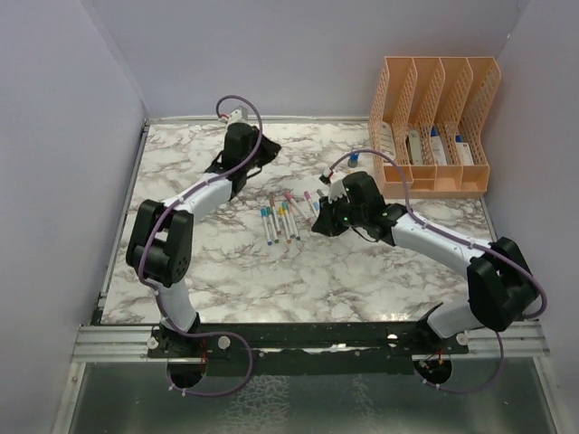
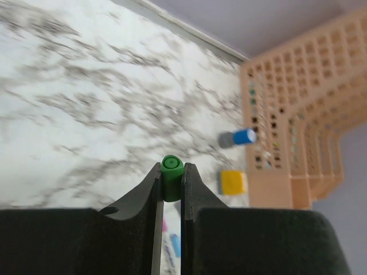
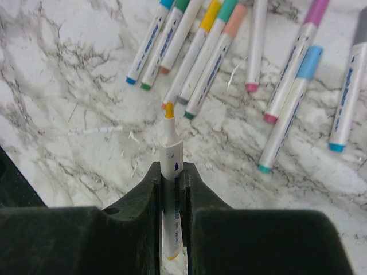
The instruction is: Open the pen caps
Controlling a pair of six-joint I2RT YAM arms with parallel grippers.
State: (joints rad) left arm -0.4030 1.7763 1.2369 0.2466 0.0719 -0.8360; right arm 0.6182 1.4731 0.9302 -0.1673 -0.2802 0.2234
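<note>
**Item 1.** Left gripper (image 2: pixel 171 179): held over the far left-centre of the marble table (image 1: pixel 226 280). Its jaws are drawn narrow and clamped on one green pen cap (image 2: pixel 172 166). The cap sits between the fingertips with its round end showing above them, and there is no pen in it.

**Item 2.** Loose pens (image 1: pixel 280 219): roughly ten, with white barrels, lying flat in a loose row at mid-table between the two grippers. In the right wrist view their caps (image 3: pixel 212 10) are on, in blue, green, yellow, teal, peach and pink. Small coloured ends show at the opposite tips.

**Item 3.** Right gripper (image 3: pixel 171 167): low over the table, just right of that row. Its jaws are nearly together, gripping one uncapped pen (image 3: pixel 171 150) by the white barrel. The bare orange-yellow nib (image 3: pixel 169 110) points toward the lying pens and is close to their near ends; whether it touches them cannot be told.

**Item 4.** Small blue bottle (image 1: pixel 353 159): upright on the table, just left of the divider. A small yellow item (image 2: pixel 233 181) lies near it, its kind not discernible.

**Item 5.** Peach file divider (image 1: pixel 434 127): at the far right corner, with four compartments. White-and-blue items (image 1: pixel 437 145) stand inside them.
</note>
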